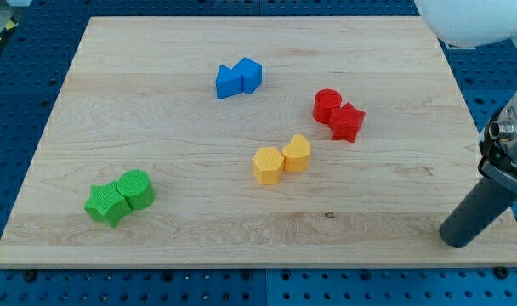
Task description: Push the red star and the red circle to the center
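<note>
The pale wooden counter (156,238) carried four pairs of small plastic blocks. The red circle block (326,104) and the red star block (347,121) sat touching each other to the view's right of the middle, the circle toward the view's upper left of the star. Just below and left of them lay two yellow blocks (281,159), one hexagon-like and one heart-like. A pair of blue blocks (239,78) sat near the view's top, and a green star and green circle (119,197) lay touching at the lower left.

There was no claw on this arm, so nothing could be said of open or closed; it ended in a dark rod, and my tip (456,240) rested near the counter's lower right edge, well apart from every block.

To do the step well, I judged the tip should travel round to the far right of the red pair and press leftward through both together, keeping the line above the yellow blocks so these were not dragged along.
</note>
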Action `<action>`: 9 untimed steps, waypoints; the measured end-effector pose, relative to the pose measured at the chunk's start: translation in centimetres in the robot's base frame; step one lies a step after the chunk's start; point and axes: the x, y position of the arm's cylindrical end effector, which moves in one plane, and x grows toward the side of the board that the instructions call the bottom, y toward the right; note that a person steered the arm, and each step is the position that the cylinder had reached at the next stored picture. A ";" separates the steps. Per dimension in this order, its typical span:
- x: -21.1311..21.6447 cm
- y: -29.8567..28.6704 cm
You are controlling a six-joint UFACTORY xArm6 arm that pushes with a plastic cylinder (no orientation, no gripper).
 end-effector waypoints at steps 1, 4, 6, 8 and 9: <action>0.0 0.0; -7.9 -1.2; -10.1 -3.3; -13.9 -6.5; -15.1 -8.1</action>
